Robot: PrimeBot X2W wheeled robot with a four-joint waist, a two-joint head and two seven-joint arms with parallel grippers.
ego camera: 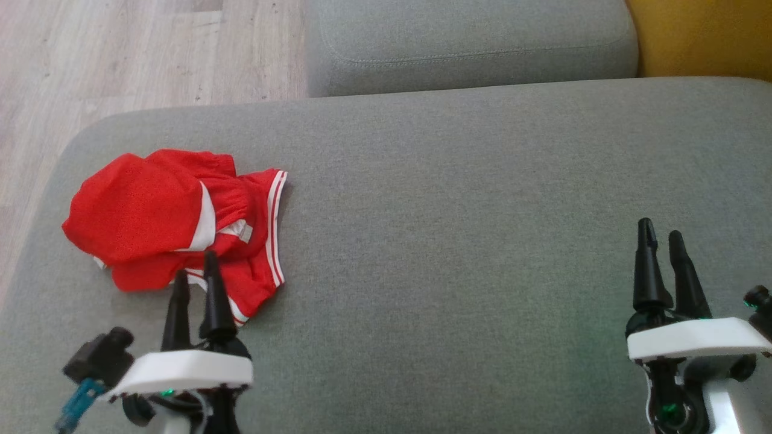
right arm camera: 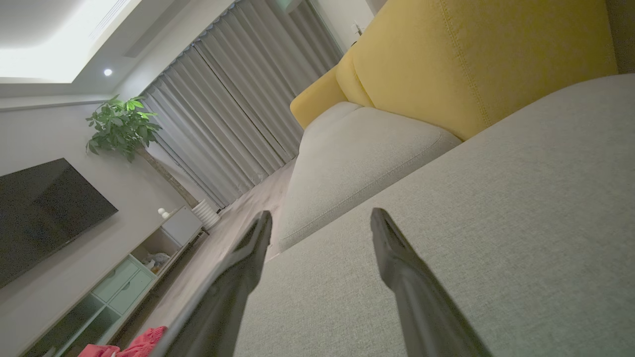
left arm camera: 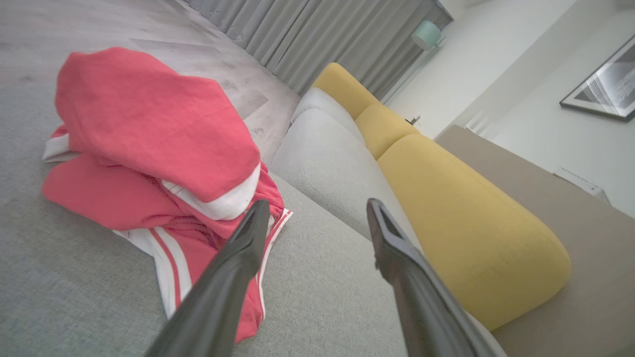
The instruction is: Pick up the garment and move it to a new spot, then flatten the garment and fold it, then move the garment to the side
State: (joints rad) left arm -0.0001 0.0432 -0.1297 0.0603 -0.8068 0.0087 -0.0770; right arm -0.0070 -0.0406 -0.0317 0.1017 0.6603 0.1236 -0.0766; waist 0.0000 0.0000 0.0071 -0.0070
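Garment (ego camera: 151, 211) is lying crumpled on sofa (ego camera: 458, 241); left end effector (ego camera: 196, 268) hovering by it, right end effector (ego camera: 660, 232) well apart, both open, empty.

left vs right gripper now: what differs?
The left gripper is at the near edge of the crumpled red white-striped garment; the right gripper is over bare grey fabric sofa seat, far from it. The left gripper sits lower in the head view than the right. Both open, holding nothing.

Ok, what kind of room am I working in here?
Most likely a home living room: a grey sofa with yellow cushions, a TV above a low cabinet, and long curtains.
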